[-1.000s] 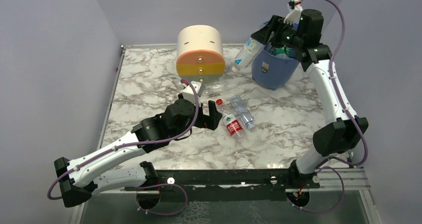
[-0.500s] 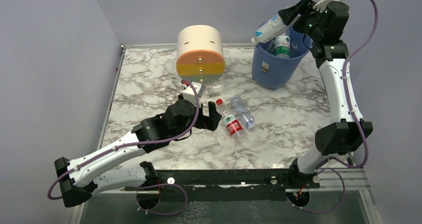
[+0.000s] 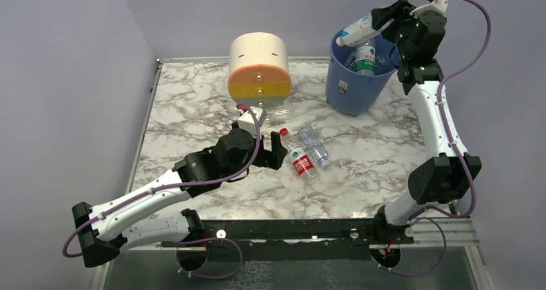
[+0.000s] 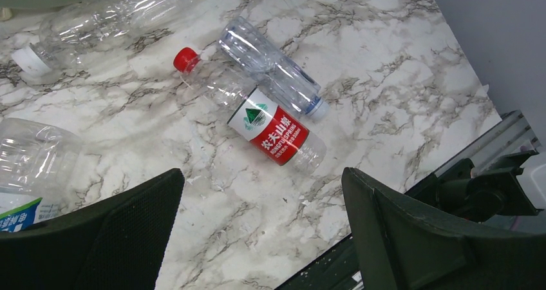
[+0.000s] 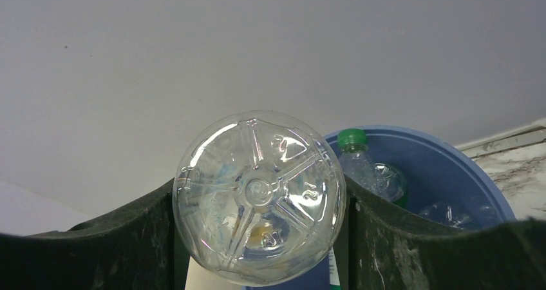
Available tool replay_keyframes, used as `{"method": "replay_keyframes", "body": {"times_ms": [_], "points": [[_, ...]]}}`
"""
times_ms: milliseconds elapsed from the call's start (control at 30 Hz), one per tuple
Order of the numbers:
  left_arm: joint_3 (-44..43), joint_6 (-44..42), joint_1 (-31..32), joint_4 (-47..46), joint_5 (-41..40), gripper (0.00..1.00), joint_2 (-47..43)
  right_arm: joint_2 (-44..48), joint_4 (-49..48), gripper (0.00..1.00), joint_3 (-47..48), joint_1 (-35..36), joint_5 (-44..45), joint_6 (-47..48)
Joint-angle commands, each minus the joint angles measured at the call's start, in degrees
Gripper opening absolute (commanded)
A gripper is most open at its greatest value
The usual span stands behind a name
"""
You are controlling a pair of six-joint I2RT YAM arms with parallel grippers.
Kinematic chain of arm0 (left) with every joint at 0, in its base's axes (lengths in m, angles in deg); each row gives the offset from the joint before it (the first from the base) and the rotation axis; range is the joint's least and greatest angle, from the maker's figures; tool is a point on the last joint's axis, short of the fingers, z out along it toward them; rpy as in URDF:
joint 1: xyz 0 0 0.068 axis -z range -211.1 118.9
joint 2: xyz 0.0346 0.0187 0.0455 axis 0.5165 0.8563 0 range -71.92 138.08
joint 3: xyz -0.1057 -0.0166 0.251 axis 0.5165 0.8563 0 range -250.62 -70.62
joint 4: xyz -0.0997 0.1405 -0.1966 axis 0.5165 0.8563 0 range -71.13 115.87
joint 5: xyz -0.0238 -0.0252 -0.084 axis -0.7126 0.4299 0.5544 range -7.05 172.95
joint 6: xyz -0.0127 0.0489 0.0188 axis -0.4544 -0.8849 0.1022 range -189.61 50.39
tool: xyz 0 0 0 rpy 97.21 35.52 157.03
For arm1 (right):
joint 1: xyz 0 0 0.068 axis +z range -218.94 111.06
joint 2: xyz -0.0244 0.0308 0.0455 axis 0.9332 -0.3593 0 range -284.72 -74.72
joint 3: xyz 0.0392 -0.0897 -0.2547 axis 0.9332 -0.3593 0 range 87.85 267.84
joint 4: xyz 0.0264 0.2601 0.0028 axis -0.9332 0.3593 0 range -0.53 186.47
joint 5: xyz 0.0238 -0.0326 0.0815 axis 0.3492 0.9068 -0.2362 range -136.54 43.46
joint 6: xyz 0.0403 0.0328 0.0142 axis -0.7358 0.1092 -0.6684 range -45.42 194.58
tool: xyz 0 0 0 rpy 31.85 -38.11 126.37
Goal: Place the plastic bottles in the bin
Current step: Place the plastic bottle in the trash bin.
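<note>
**A:** From above, where's the right claw (image 3: 380,24)?

**B:** High over the bin (image 3: 351,90) at the far right. It's closed partway around the held bottle (image 3: 356,32), which lies nearly level above the bin's left rim. I'd carry it further in over the middle and tip its nose down before letting go. Otherwise it may bounce off the rim.

**A:** And the left claw (image 3: 278,149)?

**B:** Well above the table (image 3: 193,109), spread wide, gripping nothing. Its own camera shows a red-label bottle (image 4: 270,127) and a clear bottle (image 4: 273,74) lying side by side just beyond it.

**A:** The right wrist camera?

**B:** The held bottle's base fills the gap between the fingers (image 5: 129,238). The bin sits behind, with a green-capped bottle (image 5: 367,167) standing inside.

**A:** What's changed in the last second?

**B:** The bottle hung low against the bin's left wall, outside it. Now it's been lifted over the rim. The left arm hasn't budged.
</note>
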Motion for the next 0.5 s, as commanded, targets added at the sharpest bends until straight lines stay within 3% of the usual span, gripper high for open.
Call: {"method": "replay_keyframes", "body": {"times_ms": [0,467], "points": [[0.9,0.6,0.3,-0.2,-0.8,0.99,-0.4,2.1,-6.0,0.64,-2.1,-0.2,4.6,0.9],[0.8,0.6,0.3,-0.6,-0.3,0.99,1.1,-0.2,-6.4,0.69,-4.6,-0.2,4.1,2.2]]}}
